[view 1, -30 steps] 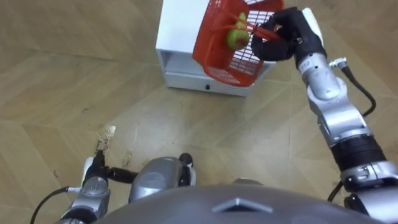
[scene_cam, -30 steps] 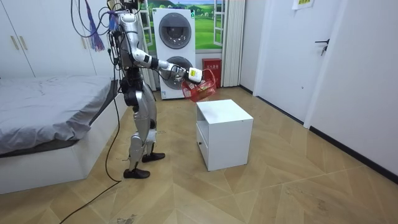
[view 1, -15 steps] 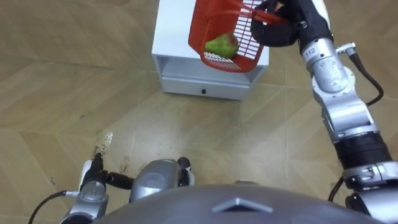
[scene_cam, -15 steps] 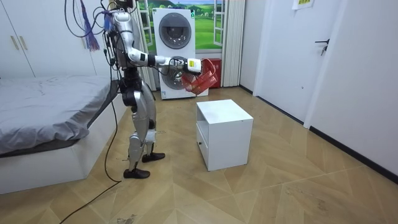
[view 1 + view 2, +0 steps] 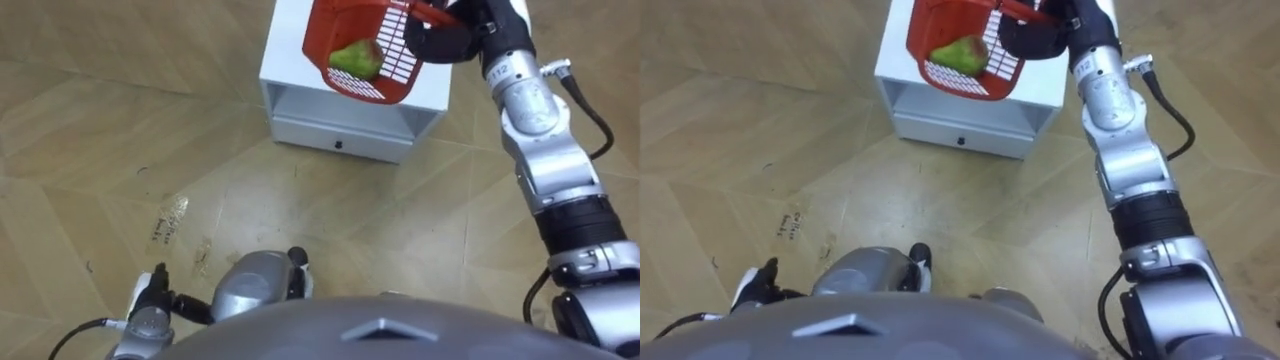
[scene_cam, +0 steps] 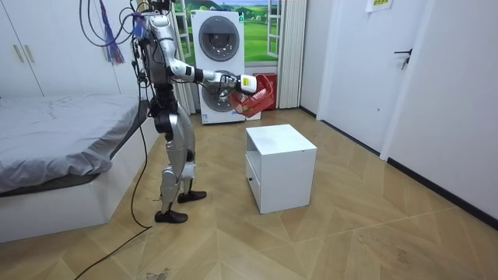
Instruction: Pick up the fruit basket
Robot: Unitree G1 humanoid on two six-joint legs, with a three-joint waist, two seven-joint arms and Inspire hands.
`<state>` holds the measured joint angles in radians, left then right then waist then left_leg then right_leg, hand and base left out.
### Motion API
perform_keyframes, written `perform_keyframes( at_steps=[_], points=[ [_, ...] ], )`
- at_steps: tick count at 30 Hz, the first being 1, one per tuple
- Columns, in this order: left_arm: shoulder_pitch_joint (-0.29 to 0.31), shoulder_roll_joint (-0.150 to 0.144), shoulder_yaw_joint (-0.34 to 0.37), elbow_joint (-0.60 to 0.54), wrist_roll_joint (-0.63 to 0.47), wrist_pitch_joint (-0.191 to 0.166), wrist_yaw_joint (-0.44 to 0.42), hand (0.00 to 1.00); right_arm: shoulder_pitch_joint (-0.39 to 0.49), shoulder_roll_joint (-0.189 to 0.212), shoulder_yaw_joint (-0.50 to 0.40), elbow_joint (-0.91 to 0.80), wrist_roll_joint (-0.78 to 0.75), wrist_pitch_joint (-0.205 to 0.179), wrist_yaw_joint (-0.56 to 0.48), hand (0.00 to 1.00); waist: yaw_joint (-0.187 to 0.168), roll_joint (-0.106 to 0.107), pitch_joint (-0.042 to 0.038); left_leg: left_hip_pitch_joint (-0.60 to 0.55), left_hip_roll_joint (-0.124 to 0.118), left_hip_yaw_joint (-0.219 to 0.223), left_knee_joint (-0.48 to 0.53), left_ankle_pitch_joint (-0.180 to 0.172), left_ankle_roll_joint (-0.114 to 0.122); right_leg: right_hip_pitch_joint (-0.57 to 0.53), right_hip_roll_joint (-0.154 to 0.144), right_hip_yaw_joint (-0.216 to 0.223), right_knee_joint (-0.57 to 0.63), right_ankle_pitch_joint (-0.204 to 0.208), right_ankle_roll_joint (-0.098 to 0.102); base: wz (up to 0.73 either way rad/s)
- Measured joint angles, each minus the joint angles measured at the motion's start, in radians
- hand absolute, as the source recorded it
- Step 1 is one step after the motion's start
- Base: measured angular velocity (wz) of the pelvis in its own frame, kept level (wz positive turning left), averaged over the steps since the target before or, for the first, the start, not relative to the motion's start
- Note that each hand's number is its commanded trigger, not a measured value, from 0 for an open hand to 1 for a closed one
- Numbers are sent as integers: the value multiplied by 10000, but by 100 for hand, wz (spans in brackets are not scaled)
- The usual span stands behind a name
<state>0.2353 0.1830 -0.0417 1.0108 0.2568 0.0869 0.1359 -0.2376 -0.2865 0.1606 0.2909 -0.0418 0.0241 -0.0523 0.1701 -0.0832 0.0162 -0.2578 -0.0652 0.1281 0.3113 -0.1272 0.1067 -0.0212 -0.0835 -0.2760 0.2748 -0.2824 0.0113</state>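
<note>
Fruit basket (image 5: 326,35) in right hand (image 5: 445,38) — top cropped

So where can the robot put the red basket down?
The top of the white cabinet is bare, near the basket in the right hand. The wood floor between cabinet and robot's feet is free too. It is roomy where the robot stands, by the bed.

Even, bright indoor light fills the room. The white cabinet (image 6: 289,180) casts only a faint shadow on the wooden floor (image 6: 373,233), which shows a soft sheen beside it; its open shelf is shaded.
</note>
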Motion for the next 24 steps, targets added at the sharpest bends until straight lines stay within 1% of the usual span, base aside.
perform_keyframes(
  at_steps=[2,3,4,6,7,8,9,10,11,12,13,14,15,16,17,18,19,20,21,22,23,24],
  points=[
    [40,-2,64,23,180,19,-180,0,-249,-64,-55,231,121,3,6,100,41,-8,-4,-6,-11,0,14,-1,-1,-20,-13,-24,6,-1,1,0],
    [50,-1,135,22,216,32,-302,0,-325,-159,-149,258,178,3,-4,100,137,-13,-7,-13,-20,-2,-3,-2,-1,-31,-22,-22,11,-1,1,0],
    [59,-6,296,12,299,80,-408,0,-442,-168,-261,416,166,1,-15,100,216,-32,-17,0,-24,1,-25,-3,-2,-32,-31,-23,23,-1,2,0],
    [63,5,433,-20,314,102,-507,0,-538,-215,-308,667,168,1,-20,100,265,-54,-23,27,-17,4,-13,-36,-8,-31,-45,-24,87,-4,6,0],
    [64,-3,492,-6,302,99,-555,0,-543,-219,-313,761,166,1,-17,100,269,-55,-22,57,-13,13,6,-62,-8,-25,-54,-23,148,-10,17,0],
    [111,-15,567,5,300,99,-629,0,-519,-199,-308,936,163,13,2,100,273,-52,-23,128,-10,14,39,-138,-4,-51,-92,-25,431,-43,72,-4],
    [162,-18,567,2,299,103,-670,0,-513,-193,-298,1037,155,99,17,100,293,-42,-15,164,6,42,137,-234,15,-213,-197,-33,1084,-150,223,-9],
    [201,-31,560,9,288,104,-712,0,-513,-207,-291,1252,163,124,32,100,262,-52,-11,273,3,115,145,-369,60,-562,-391,17,2078,-255,325,-11],
    [215,-31,561,31,284,97,-735,0,-511,-211,-289,1394,153,146,57,100,284,-53,-8,377,-1,135,171,-447,77,-762,-511,7,2726,-254,326,-15],
    [247,1,565,82,291,69,-756,0,-504,-207,-245,1658,148,236,124,100,283,-105,11,614,-43,215,215,-593,136,-1193,-809,66,4068,-109,397,-12],
    [220,47,571,109,276,40,-784,0,-416,-209,-240,1722,148,348,141,100,258,-103,27,818,-50,222,382,-796,166,-1577,-982,239,5147,268,413,-8],
    [213,82,570,105,255,1,-792,0,-358,-204,-240,1723,143,356,142,100,269,-61,51,927,-30,201,470,-916,204,-1723,-996,332,5549,507,392,-6],
    [220,131,574,109,209,-49,-792,0,-263,-173,-239,1725,127,370,167,100,248,29,76,1093,0,95,513,-1030,159,-1912,-981,479,6052,824,351,-6],
    [158,201,586,117,180,-59,-793,0,-257,-181,-250,1716,71,369,256,100,229,-18,31,1120,28,71,541,-1103,165,-2206,-974,607,6105,722,363,-5],
    [115,233,586,128,179,-60,-797,0,-258,-199,-280,1710,27,368,311,100,229,-15,31,1115,54,60,578,-1112,163,-2375,-945,689,6063,591,387,7],
    [-13,262,546,82,173,-89,-804,0,-256,-234,-286,1750,17,368,394,100,190,59,50,1121,185,36,656,-1164,157,-2657,-804,861,5668,386,372,21],
    [-47,282,488,-87,170,-147,-800,0,-258,-242,-276,1829,10,369,442,100,122,113,35,1138,234,-112,654,-1177,134,-2767,-650,871,4685,346,386,29],
    [-74,290,475,-128,167,-190,-791,0,-258,-244,-276,1872,10,367,443,100,74,114,31,1142,226,-180,637,-1185,120,-2736,-608,856,3989,365,361,33],
    [-126,294,466,-151,151,-234,-773,0,-258,-240,-272,1965,15,367,460,100,41,23,-10,1178,152,-231,616,-1209,81,-2601,-519,961,2470,591,233,24],
    [-115,286,433,-157,126,-210,-770,0,-258,-229,-256,1990,71,371,525,100,75,-8,-11,1262,69,-273,597,-1285,25,-2507,-435,1016,1515,1438,187,24],
    [-111,225,388,-140,127,-161,-756,0,-255,-241,-258,2003,77,380,538,100,27,122,4,1294,109,-393,584,-1324,-6,-2390,-356,1050,1534,1459,189,17],
    [-65,210,309,-173,135,-51,-755,0,-255,-256,-259,2013,203,400,563,100,-13,252,-72,1387,196,-492,402,-1355,-70,-2203,-241,903,1204,1486,140,18]
  ],
)
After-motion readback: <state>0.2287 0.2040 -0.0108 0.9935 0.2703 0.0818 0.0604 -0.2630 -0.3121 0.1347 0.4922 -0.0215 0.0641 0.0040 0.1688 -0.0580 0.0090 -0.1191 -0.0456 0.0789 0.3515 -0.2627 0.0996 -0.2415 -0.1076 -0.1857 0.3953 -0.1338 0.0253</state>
